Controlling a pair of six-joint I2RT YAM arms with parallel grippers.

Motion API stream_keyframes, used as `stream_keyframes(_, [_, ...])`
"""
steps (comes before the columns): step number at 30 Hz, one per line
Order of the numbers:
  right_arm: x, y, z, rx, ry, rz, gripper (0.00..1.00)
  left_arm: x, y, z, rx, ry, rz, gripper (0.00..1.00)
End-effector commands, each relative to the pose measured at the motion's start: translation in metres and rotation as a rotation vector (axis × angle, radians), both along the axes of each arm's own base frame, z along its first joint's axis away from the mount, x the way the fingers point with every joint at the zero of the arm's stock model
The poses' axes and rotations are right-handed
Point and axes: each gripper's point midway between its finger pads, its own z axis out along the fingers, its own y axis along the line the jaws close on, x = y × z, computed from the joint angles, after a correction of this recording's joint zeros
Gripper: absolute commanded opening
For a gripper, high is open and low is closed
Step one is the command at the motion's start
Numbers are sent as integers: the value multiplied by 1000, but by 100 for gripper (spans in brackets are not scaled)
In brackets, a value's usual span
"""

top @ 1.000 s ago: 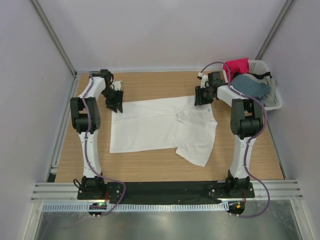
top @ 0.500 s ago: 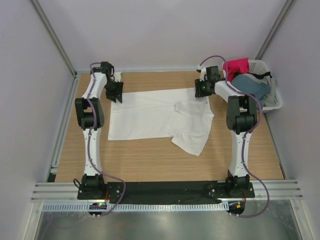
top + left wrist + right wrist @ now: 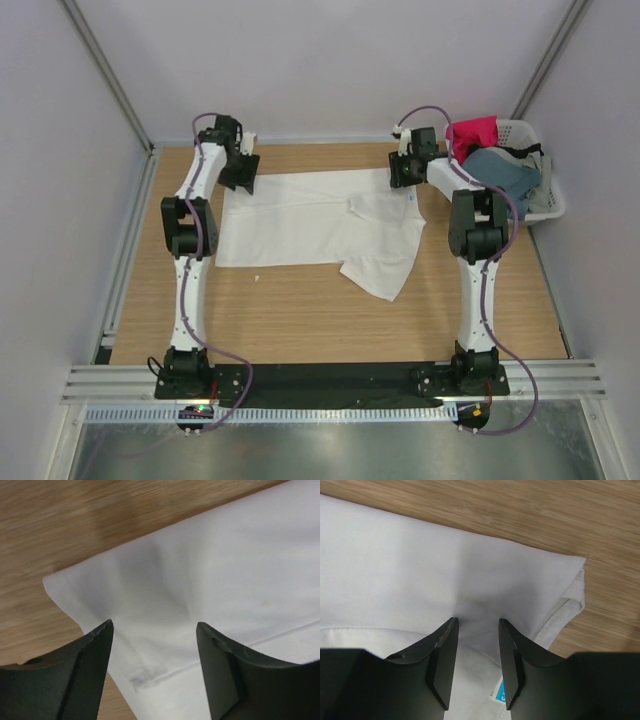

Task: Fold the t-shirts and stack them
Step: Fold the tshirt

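Observation:
A white t-shirt (image 3: 300, 225) lies spread on the wooden table, with one sleeve (image 3: 380, 270) folded over toward the near side. My left gripper (image 3: 240, 172) is over its far left corner (image 3: 75, 587); its jaws stand open (image 3: 154, 625) and the cloth lies flat beneath them. At the far right corner by the collar, my right gripper (image 3: 403, 178) is part open over the white cloth (image 3: 477, 621). The blue neck label (image 3: 499, 692) peeks out beside its right finger. A slate blue t-shirt (image 3: 500, 170) and a red-pink one (image 3: 473, 130) lie in the basket.
The white slotted basket (image 3: 550, 205) stands at the far right corner of the table, just right of the right arm. Bare wood (image 3: 300, 320) runs between the shirt and the arm bases. Walls close in the far and side edges.
Both grippers moved toward the far edge and dragged the white t-shirt with them. The left jaws have opened wider and let the corner drop flat. The right jaws are unchanged.

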Motion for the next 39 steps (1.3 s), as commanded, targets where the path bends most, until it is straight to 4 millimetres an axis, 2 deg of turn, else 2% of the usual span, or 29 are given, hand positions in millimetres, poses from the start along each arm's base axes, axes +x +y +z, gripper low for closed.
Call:
stream_keyframes(1, [14,-4,74,-13,-151,12,44,8,-18,103,-22,-202,-23,73])
stream_keyframes(2, [13,-3,108,-13,-211,29,45,3,-26,123,-30,-233,-38,82])
stream_keyframes(3, [11,-3,125,-15,-246,39,45,-1,-29,141,-39,-262,-46,85])
stream_keyframes(4, [5,-3,132,-16,-259,50,45,-13,-37,183,-84,-328,-77,90])
stream_keyframes(5, [0,0,147,-17,-290,80,46,-23,-38,187,-99,-319,-82,92])
stream_keyframes(6, [-9,0,174,-16,-339,95,46,-31,-39,201,-116,-342,-87,95])
stream_keyframes(7, [-17,3,184,-15,-354,122,46,-38,-41,210,-134,-355,-92,96])
stream_keyframes(8, [-32,4,176,-13,-329,149,47,-58,-47,223,-176,-356,-114,97])
stream_keyframes(10, [-65,14,182,-24,-331,250,47,-74,-50,232,-200,-359,-129,96])
stream_keyframes(11, [-77,14,178,-38,-313,274,47,-91,-51,236,-217,-343,-140,94])
stream_keyframes(12, [-91,16,179,-57,-316,315,48,-100,-51,238,-220,-335,-149,91])
stream_keyframes(13, [-115,19,174,-63,-296,355,48,-108,-51,238,-216,-326,-170,83])
stream_keyframes(14, [-135,21,167,-73,-255,397,48,-122,-47,240,-201,-314,-179,81])
stream_keyframes(15, [-151,23,161,-83,-233,432,48,-138,-46,224,-190,-253,-208,81])
stream_keyframes(16, [-178,28,155,-108,-223,503,48,-149,-44,217,-183,-221,-236,85])
stream_keyframes(17, [-194,31,148,-117,-199,538,49,-160,-42,211,-167,-195,-284,91])
stream_keyframes(18, [-214,32,139,-127,-156,574,49,-182,-39,195,-162,-132,-282,99])
stream_keyframes(19, [-236,33,121,-154,-118,635,49,-191,-40,191,-180,-120,-291,100])
stream_keyframes(20, [-257,39,124,-164,-123,684,49,-198,-41,190,-218,-137,-311,100])
stream_keyframes(21, [-270,43,122,-173,-129,725,50,-206,-43,205,-257,-199,-277,100])
stream_keyframes(22, [-290,44,105,-183,-100,768,51,-215,-39,185,-269,-172,-217,100])
stream_keyframes(24, [-313,56,111,-195,-167,835,54,-216,-47,194,-336,-216,-171,100])
stream_keyframes(25, [-327,55,95,-202,-141,852,56,-217,-48,191,-366,-197,-140,99])
stream_keyframes(26, [-333,57,100,-205,-180,861,57,-216,-48,191,-395,-188,-109,100])
stream_keyframes(30, [-361,57,79,-214,-115,898,59,-219,-40,191,-481,-154,-27,99])
stream_keyframes(34, [-378,52,65,-209,-30,931,64,-229,-30,177,-407,-169,-68,99])
stream_keyframes(36, [-386,47,48,-226,20,953,64,-233,-11,156,-292,-142,-47,96])
stream_keyframes(38, [-380,48,41,-240,-4,955,64,-233,11,139,-162,-145,-39,94])
stream_keyframes(39, [-382,47,33,-247,-4,963,64,-241,18,120,-124,-112,-26,94])
